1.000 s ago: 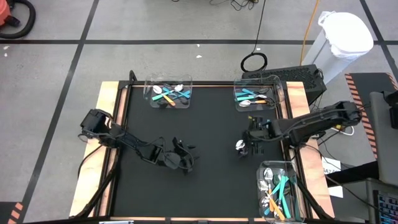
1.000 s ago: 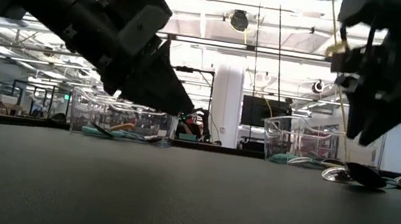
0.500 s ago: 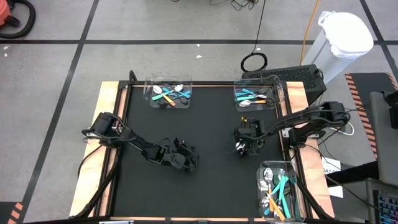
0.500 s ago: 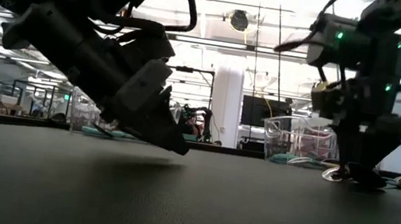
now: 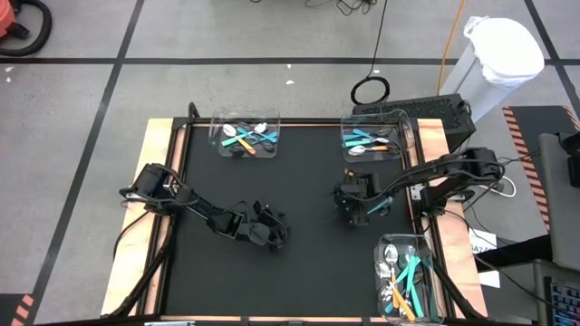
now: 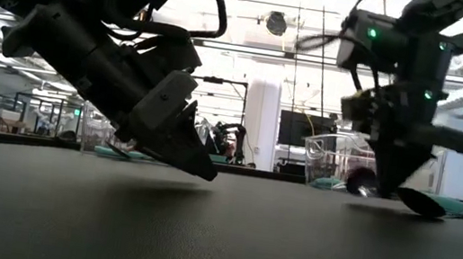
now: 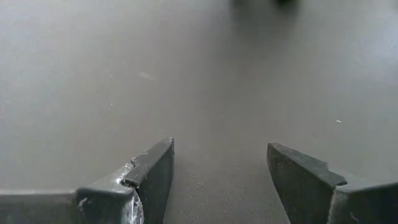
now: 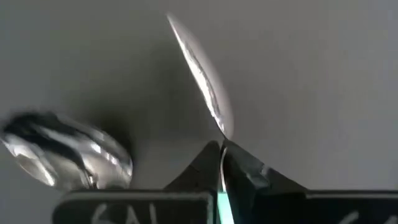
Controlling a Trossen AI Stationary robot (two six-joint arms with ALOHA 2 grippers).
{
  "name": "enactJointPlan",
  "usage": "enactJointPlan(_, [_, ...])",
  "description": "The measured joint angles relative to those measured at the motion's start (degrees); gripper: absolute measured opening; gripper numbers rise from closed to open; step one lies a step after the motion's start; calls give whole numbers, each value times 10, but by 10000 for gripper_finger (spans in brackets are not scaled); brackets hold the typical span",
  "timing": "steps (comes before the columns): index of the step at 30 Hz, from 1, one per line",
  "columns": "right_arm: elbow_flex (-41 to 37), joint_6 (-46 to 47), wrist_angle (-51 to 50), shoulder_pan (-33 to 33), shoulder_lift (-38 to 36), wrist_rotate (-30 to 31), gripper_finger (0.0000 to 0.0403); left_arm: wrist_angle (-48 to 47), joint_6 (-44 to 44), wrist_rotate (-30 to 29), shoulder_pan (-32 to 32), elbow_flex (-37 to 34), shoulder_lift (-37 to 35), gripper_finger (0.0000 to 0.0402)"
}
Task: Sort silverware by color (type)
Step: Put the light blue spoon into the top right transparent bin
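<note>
1. We see the right gripper [image 5: 352,210] low over the black mat [image 5: 299,263], on its right half, closed on a teal spoon [image 8: 205,81]; its teal handle [image 5: 381,203] points toward the table's right edge.
2. A second spoon [image 8: 68,152] lies on the mat just beside the held one.
3. The left gripper [image 5: 272,233] rests low near the mat's centre, fingers [image 7: 152,177] apart and holding nothing.
4. Other silverware lies in three clear bins: back-left [image 5: 246,136], back-right [image 5: 372,138] and front-right [image 5: 408,281].
</note>
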Motion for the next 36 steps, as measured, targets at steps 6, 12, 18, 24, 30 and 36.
enactJointPlan(6, [45, 44, -16, -1, -23, 6, 5, 0, 0, 0, 0, 0, 0, 255])
enactJointPlan(12, [137, 2, -128, -4, -50, 157, 4, -2, 0, 0, 0, 0, 0, 255])
enactJointPlan(18, [242, -60, -236, -58, -55, 298, 4, -2, 0, 0, 0, 0, 0, 255])
enactJointPlan(24, [229, -205, -158, -155, -57, 288, 4, -2, 0, 0, 0, 0, 0, 255])
enactJointPlan(30, [201, -236, -113, -258, -57, 271, 4, -10, -1, 0, -11, -1, 0, 255])
enactJointPlan(36, [187, -282, -71, -340, -58, 197, 7, -11, -2, 4, -11, -1, 0, 255])
